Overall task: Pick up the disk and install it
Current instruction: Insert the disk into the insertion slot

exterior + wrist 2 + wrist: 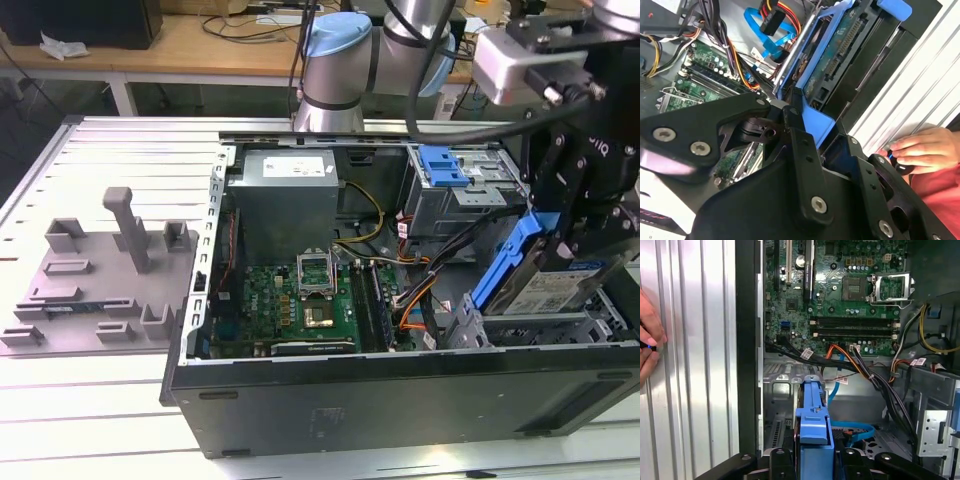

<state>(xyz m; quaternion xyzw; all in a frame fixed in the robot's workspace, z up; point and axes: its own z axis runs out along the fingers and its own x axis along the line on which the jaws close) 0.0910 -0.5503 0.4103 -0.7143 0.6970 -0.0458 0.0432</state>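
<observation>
- Claw (560, 245): black, clamped on the disk (550, 292); its fingers (801, 150) flank the disk's blue bracket in both wrist views.
- Disk: silver, labelled face sideways, tilted, held over the drive cage (540, 328); contact with the cage cannot be told.
- Drive cage: metal, at the exterior view's right end of the open computer case (400, 400).
- Motherboard (300, 300): green, on the case floor, with orange and blue cables (850, 362) between it and the cage.
- Power supply (285, 200): grey box beyond the motherboard.
- Table (100, 420): pale, ribbed; bears the case and a grey moulded fixture (100, 270) on the exterior view's left.
- Person's hand (920, 147): on the table beside the case wall, fingertips on a small dark object.
</observation>
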